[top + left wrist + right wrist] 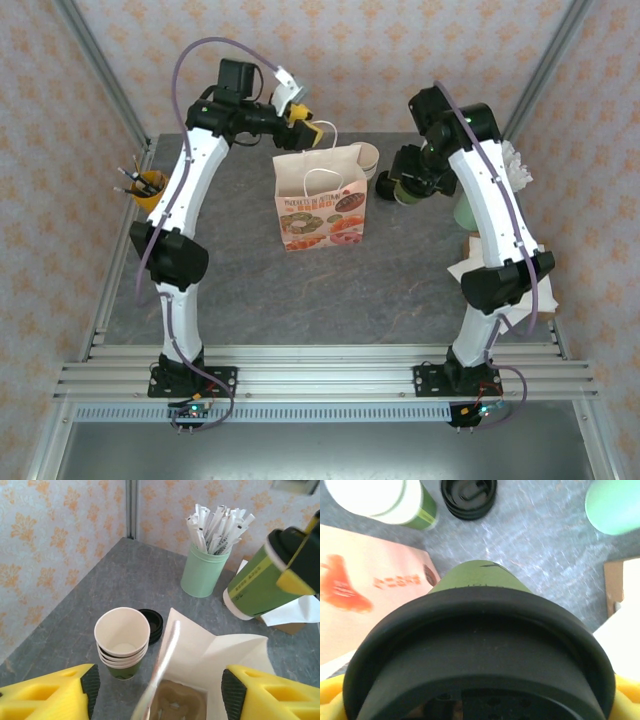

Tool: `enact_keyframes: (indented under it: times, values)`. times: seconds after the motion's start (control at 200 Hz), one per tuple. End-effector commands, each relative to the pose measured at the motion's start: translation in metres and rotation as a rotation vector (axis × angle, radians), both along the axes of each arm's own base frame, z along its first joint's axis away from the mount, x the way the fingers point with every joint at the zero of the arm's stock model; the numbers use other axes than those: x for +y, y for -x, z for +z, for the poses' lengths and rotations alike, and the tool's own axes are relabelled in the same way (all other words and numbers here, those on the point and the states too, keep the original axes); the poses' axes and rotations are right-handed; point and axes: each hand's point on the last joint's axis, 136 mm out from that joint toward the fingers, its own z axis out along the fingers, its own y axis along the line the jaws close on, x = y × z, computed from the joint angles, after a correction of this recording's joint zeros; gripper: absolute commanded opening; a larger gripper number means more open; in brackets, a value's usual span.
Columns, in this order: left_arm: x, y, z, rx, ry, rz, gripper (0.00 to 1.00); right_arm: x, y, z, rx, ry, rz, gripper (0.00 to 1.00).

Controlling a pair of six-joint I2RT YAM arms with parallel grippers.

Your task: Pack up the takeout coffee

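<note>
The right hand point(408, 186) is clamped on the takeout coffee point(256, 584), holding it tilted in the air just right of the paper bag point(320, 205). The left hand point(160, 692) stands open astride the bag's handle, gripping nothing. Let it pinch that handle and hold the bag first — then level the cup above the opening and lower it straight, clear of the handle point(163, 662).

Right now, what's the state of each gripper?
Left gripper: open, fingers straddling the paper bag handle.
Right gripper: shut on the takeout coffee.
</note>
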Motion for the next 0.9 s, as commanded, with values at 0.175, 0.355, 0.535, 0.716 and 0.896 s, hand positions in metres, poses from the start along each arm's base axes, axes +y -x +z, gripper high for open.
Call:
enact_keyframes:
  times: [0.175, 0.355, 0.535, 0.716, 0.896]
  values:
    - [-0.015, -0.013, 0.005, -0.101, 0.01, -0.02, 0.12, 0.004, 0.028, 0.027, 0.008, -0.021, -0.062, 0.39]
    - [-0.018, 0.006, 0.007, -0.097, 0.009, -0.025, 0.0, 0.026, 0.017, 0.055, -0.126, -0.102, -0.058, 0.39]
    - [-0.023, 0.023, 0.009, -0.076, 0.033, -0.023, 0.0, 0.062, 0.006, 0.076, -0.217, -0.241, -0.008, 0.39]
    - [-0.029, 0.021, 0.025, -0.032, 0.108, 0.033, 0.0, 0.097, -0.002, 0.081, -0.242, -0.322, 0.06, 0.38]
    - [-0.024, 0.014, 0.026, 0.005, 0.103, 0.163, 0.0, 0.121, -0.009, 0.075, -0.225, -0.366, 0.1, 0.37]
